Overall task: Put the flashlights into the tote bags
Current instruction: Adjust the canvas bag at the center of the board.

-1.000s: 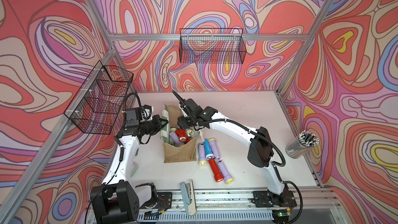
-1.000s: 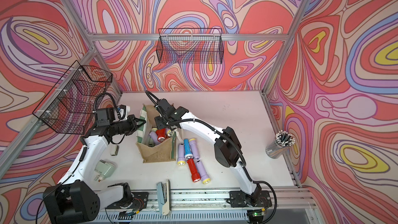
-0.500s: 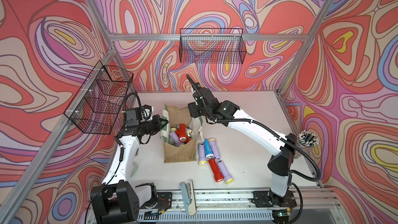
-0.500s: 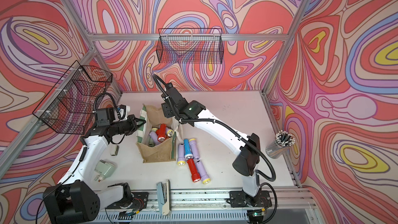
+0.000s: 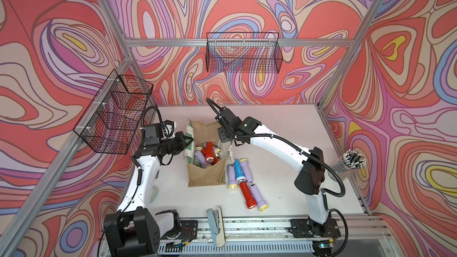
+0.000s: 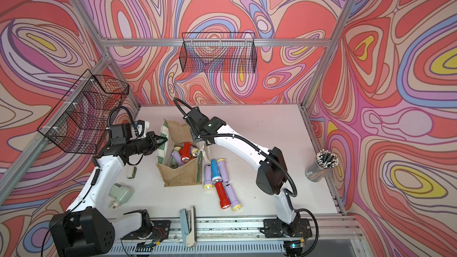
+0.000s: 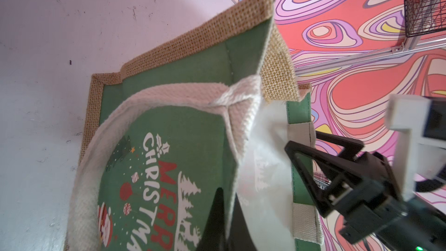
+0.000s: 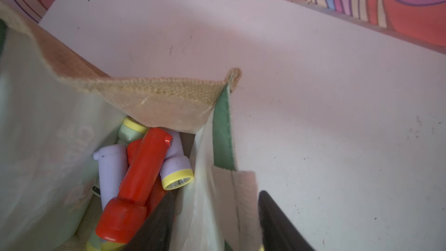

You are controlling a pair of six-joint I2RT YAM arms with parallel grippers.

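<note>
Right gripper [image 8: 216, 193] astride tote [image 8: 169, 92] rim, seemingly

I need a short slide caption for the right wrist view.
A red flashlight lies atop lilac flashlights inside the open tote bag.

Left arm [image 5: 144, 176] and right arm [image 5: 277, 144] have white shells, black joints, ribbed black cables.

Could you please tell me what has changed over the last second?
The right gripper rose away from the tote bag, then dropped back to its right wall, jaws open astride it; nothing was taken. The left gripper stays shut on its left wall; the flashlights beside the bag have not moved.
</note>
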